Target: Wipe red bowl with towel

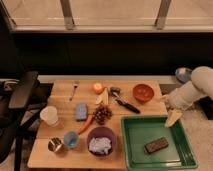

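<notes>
The red bowl (143, 92) stands near the back right of the wooden table (60, 100). The towel (99, 145), a pale wrinkled wad, lies inside the purple bowl (101, 132) at the table's front edge. My gripper (173, 118) hangs at the end of the white arm coming in from the right. It is over the back right corner of the green tray (131, 150), a little right of and nearer than the red bowl. It stands open and holds nothing.
A dark flat block (156, 145) lies in the green tray. On the table are a blue sponge (81, 111), carrot (85, 123), grapes (102, 114), white cup (49, 115), small blue bowl (70, 139), metal cup (55, 145), fork (74, 90) and a black-handled tool (125, 103). A dark chair (20, 97) stands left.
</notes>
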Controlling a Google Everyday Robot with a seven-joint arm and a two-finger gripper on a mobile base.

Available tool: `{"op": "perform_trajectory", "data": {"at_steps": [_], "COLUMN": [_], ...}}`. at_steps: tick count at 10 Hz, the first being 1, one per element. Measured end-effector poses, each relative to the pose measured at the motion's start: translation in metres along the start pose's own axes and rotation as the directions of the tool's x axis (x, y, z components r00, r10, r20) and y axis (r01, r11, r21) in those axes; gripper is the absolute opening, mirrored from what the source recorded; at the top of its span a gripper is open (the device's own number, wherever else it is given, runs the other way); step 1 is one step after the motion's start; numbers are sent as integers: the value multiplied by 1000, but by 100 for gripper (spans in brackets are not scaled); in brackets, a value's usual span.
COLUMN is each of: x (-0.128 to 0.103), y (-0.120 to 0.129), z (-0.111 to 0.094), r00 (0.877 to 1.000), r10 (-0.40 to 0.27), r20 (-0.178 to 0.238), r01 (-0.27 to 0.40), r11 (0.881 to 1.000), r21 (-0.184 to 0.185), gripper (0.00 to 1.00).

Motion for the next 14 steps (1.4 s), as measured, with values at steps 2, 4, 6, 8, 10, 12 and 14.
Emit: {"op": "perform_trajectory", "data": {"at_steps": [2,4,6,8,10,12,14], "x": [0,0,0,0,0,-6,-31], "y": [0,0,0,0,0,2,5], "z": [0,0,0,0,-1,0,10], "r00": [1000,1000,1000,1000,1000,999,994], "r10": [0,0,0,0,-2,-39,-108], "r20": [0,0,0,0,2,-8,-20], "r01": [0,0,0,0,2,39,106], "r11": [1000,1000,1000,1000,1000,999,993], "r21": [0,0,0,0,-1,-22,-60], "gripper": [80,80,80,80,80,80,80]}}
